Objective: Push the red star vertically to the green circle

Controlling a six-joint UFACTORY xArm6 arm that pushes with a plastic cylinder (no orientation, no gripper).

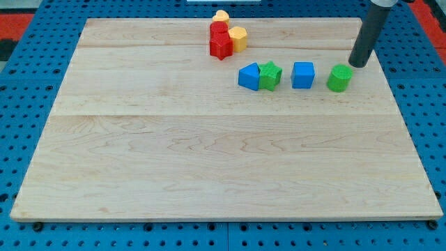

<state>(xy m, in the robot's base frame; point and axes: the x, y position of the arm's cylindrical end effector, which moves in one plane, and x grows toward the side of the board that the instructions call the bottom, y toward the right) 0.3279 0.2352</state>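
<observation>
The red star (221, 47) lies near the view's top centre of the wooden board, touching a red block (219, 30) above it and a yellow block (238, 38) to its right. The green circle (339, 78) stands at the view's right, in a row with other blocks. My tip (358, 65) rests on the board just above and to the right of the green circle, close to it and far to the right of the red star.
A second yellow block (221, 16) sits atop the red cluster near the board's top edge. A blue block (248, 77), a green star (270, 75) and a blue cube (302, 74) form a row left of the green circle. A blue pegboard (28, 104) surrounds the wooden board (209, 153).
</observation>
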